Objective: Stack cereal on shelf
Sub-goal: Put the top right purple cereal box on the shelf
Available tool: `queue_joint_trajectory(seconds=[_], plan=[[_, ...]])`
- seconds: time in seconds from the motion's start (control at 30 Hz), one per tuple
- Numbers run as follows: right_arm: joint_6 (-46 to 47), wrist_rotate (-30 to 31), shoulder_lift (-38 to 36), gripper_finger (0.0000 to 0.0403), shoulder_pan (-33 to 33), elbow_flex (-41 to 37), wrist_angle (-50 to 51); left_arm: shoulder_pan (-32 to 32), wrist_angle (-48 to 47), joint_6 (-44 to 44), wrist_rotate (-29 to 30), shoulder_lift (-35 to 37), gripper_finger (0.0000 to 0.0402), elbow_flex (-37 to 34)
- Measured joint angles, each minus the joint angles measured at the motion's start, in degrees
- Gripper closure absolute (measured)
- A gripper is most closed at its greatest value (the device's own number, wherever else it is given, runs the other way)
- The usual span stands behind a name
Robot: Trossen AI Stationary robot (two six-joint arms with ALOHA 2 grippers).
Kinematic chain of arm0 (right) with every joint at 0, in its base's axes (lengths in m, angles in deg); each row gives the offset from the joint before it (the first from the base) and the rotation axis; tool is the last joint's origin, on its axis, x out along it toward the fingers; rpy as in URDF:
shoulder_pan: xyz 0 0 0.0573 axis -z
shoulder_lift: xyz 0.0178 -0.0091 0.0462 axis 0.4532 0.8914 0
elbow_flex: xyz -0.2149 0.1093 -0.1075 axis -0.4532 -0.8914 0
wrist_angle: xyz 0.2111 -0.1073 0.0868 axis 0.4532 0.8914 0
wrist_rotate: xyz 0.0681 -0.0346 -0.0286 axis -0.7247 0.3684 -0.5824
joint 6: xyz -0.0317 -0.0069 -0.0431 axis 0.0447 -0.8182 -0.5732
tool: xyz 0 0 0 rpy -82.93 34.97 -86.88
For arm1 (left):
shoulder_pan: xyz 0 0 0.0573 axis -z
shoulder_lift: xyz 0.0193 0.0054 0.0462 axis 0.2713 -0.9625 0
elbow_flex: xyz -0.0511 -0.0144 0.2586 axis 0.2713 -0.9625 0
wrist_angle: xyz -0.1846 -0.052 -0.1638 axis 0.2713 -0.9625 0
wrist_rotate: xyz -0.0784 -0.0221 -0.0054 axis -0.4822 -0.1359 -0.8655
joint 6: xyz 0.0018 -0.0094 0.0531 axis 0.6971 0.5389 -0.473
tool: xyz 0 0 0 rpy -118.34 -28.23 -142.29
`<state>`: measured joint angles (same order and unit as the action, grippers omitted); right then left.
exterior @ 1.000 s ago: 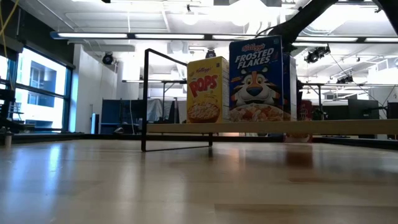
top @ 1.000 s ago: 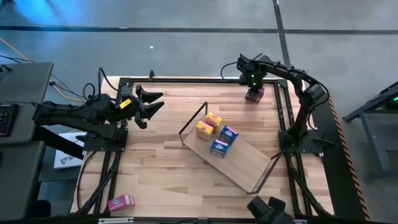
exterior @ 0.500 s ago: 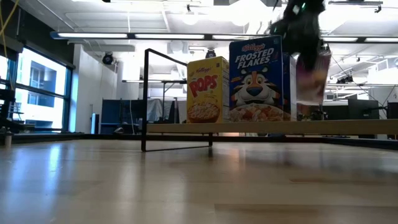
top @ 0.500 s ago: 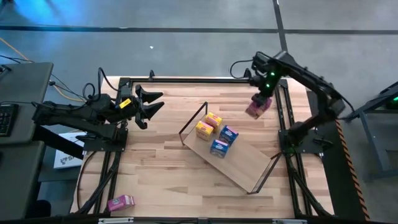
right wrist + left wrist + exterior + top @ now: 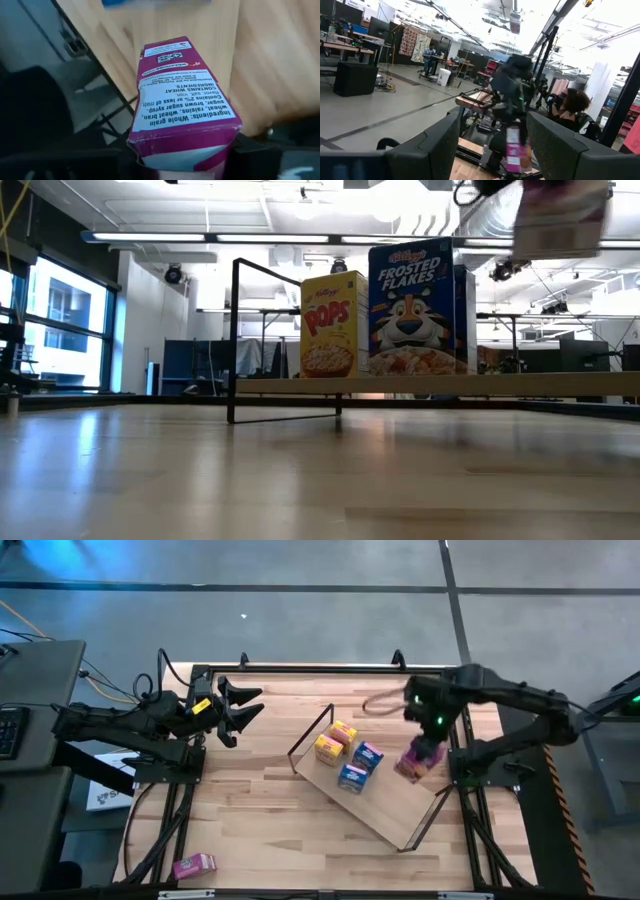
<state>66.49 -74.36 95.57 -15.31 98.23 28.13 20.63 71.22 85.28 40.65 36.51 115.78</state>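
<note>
My right gripper (image 5: 428, 730) is shut on a pink cereal box (image 5: 416, 760) and hangs over the right part of the shelf (image 5: 400, 808), a light-wood board with black wire end frames. In the low view the pink box (image 5: 560, 215) shows high up, above the shelf board (image 5: 440, 385). Two yellow boxes (image 5: 335, 740) and two blue boxes (image 5: 360, 766) stand on the shelf's left half. A second pink box (image 5: 194, 865) lies on the table by the near left corner. My left gripper (image 5: 250, 705) waits open over the table's left side. My right gripper (image 5: 185, 160) pinches the pink box between its two fingers (image 5: 125, 152), on opposite sides near one end (image 5: 180, 142). The fingers come from above, slanting. The box is lifted clear and tilted, with its free end (image 5: 165, 50) pointing toward the shelf board.
The black wire frames (image 5: 312, 730) rise at both short ends of the shelf, which lies slantwise across the tabletop (image 5: 250, 800). A black frame rail (image 5: 300, 668) runs round the table's edge. Bare board lies on the shelf's right half (image 5: 395, 812).
My right gripper has lifted the pink box off the table's far right corner and carried it up and toward the near edge, now over the shelf's right part. The box has tipped from upright to tilted. In the low view it has risen from table height to above the shelf's boxes.
</note>
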Motion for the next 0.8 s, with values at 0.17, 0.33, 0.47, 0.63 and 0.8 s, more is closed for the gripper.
queue_joint_trajectory(seconds=[0.17, 0.33, 0.47, 0.63, 0.8], plan=[[12.4, 11.7, 2.2, 0.0294, -9.6, 0.0, -2.2, 0.0, 0.0, 0.0, 0.0, 0.0, 0.0181, 0.0], [22.7, 15.2, 6.0, 0.0294, -14.6, 0.0, -3.8, 0.0, 0.0, 0.0, 0.0, 0.0, 0.0181, 0.0], [23.9, 14.3, 9.7, 0.0294, -17.9, 0.0, -3.8, 0.0, 0.0, 0.0, 0.0, 0.0, 0.0181, 0.0], [21.5, 17.1, 15.0, 0.0294, -20.8, 0.0, -3.9, 0.0, 0.0, 0.0, 0.0, 0.0, 0.0181, 0.0], [19.3, 17.5, 19.8, 0.0294, -21.5, 0.0, -5.1, 0.0, 0.0, 0.0, 0.0, 0.0, 0.0181, 0.0]])
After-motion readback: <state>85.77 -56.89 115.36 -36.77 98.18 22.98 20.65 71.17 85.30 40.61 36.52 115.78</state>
